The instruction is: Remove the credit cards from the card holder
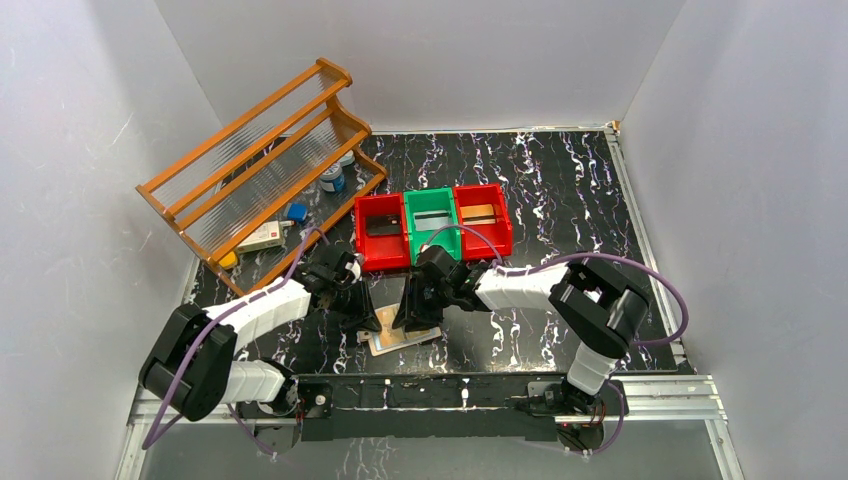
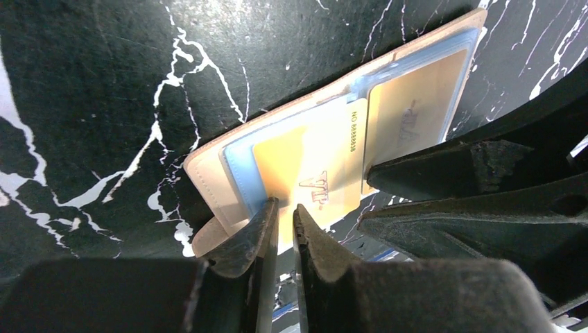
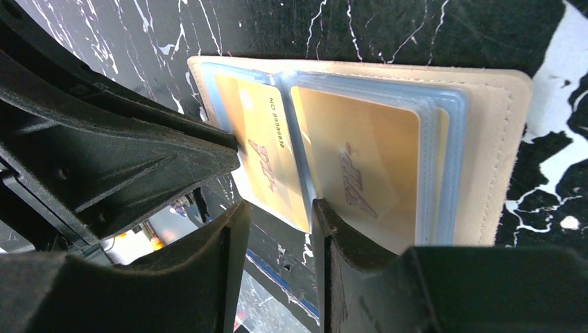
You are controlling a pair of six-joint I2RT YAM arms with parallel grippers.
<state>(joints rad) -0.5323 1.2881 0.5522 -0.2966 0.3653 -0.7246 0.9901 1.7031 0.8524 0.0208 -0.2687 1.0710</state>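
Tan leather-like card holder point(image 1: 405, 340) lies open and flat on the black marbled table point(image 2: 83, 83), near the front edge, between the two arms. Pale blue sleeves point(image 3: 444, 104) face up. One gold card point(image 2: 312, 173) sits in one half, its near edge reaching out toward the left gripper. A second gold card point(image 3: 360, 159) is seated in the other half.

Right gripper point(image 3: 277, 215): jaws stand well apart, clamped on nothing. One fingertip point(image 3: 326, 215) bears down on the holder just beside the fold. Judged purpose: pin the holder so it neither slides nor folds while a card is drawn.

Left gripper point(image 2: 286, 215): jaws nearly together, only a thin slit between them, with the gold card's near edge running into that slit. Cannot tell whether the pads actually bite the card. Its line along the card's length suits a straight pull out of the sleeve.

Three bins point(image 1: 432, 225), red-green-red, stand behind the holder, well apart from it; probably the drop-off.
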